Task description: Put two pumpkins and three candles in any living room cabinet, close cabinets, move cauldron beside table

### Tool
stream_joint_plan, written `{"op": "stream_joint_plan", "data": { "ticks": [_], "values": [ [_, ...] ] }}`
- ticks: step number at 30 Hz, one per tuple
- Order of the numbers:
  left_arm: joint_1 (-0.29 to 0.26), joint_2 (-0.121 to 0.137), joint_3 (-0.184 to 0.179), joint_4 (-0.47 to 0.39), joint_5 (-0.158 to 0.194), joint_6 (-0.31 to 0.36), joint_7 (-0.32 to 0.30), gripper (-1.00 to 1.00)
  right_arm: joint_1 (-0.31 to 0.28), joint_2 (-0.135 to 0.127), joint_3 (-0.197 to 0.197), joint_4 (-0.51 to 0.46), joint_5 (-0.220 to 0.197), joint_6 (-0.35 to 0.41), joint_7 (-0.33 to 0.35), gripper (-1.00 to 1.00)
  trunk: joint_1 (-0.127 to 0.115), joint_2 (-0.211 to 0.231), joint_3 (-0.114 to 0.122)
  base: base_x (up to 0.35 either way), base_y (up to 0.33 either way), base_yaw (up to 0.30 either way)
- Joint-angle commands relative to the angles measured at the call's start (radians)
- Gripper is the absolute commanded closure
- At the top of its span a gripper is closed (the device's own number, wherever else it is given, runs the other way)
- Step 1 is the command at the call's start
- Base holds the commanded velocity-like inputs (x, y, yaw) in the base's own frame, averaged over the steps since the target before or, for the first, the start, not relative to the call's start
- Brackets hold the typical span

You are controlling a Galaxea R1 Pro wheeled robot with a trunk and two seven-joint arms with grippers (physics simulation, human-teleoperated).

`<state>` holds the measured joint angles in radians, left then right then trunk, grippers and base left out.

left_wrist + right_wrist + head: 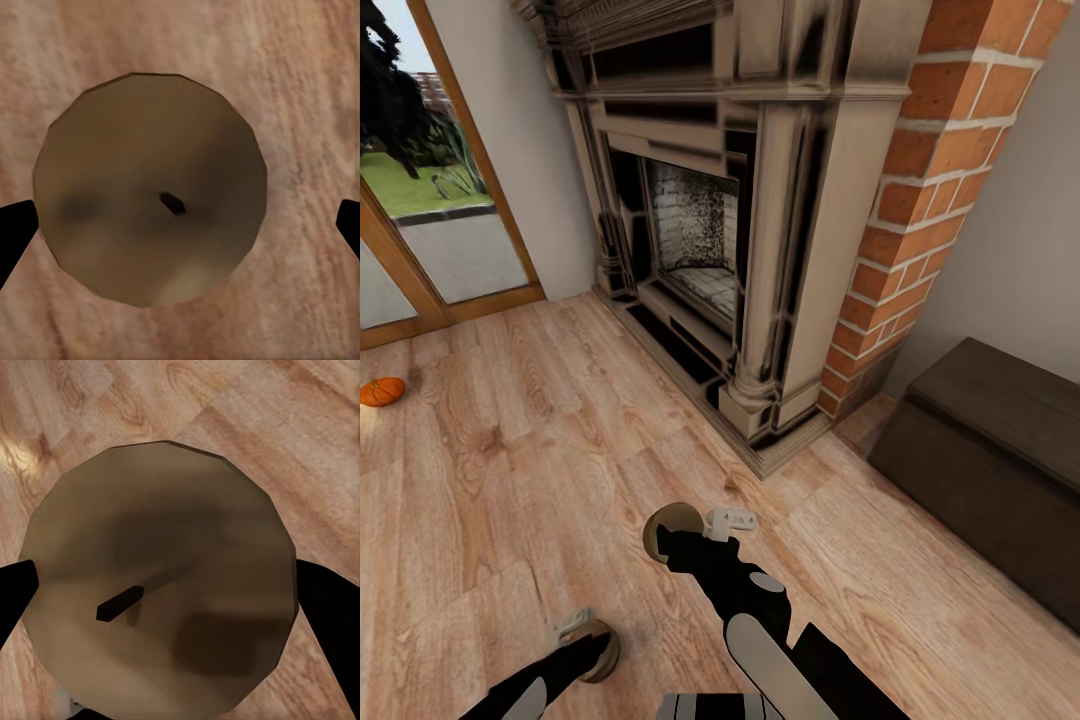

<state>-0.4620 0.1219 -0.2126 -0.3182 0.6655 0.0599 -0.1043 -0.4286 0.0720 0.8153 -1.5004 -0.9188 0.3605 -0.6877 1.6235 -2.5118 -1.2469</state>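
Left gripper (180, 225) open around tan candle (150, 187), right gripper (176, 607) gripped second candle (161, 577), both above wood floor (510, 480), orange pumpkin (381, 391) far left, cabinet (990, 460) right.

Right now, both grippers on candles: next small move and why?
Probably turn the base right toward the cabinet. The left gripper and right gripper each straddle a candle, while the cabinet sits closed beyond the brick chimney. The pumpkin can wait.
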Motion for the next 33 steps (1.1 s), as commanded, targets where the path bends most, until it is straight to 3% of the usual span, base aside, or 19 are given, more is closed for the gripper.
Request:
{"op": "stream_joint_plan", "data": {
  "ticks": [1, 33],
  "values": [
    [0.0, 0.001, -0.003, -0.002, 0.008, 0.004, -0.001, -1.0, -0.001, 0.0, 0.001, -0.001, -0.005, 0.003, -0.007, 1.0, 0.0, 0.0, -0.001, 0.034, 0.0, 0.0],
    [0.0, 0.002, 0.007, -0.002, 0.017, 0.003, 0.002, -1.0, -0.001, -0.001, 0.001, 0.0, -0.005, 0.003, -0.007, 1.0, 0.0, 0.0, -0.001, 0.025, 0.014, 0.0]
  ]
}}
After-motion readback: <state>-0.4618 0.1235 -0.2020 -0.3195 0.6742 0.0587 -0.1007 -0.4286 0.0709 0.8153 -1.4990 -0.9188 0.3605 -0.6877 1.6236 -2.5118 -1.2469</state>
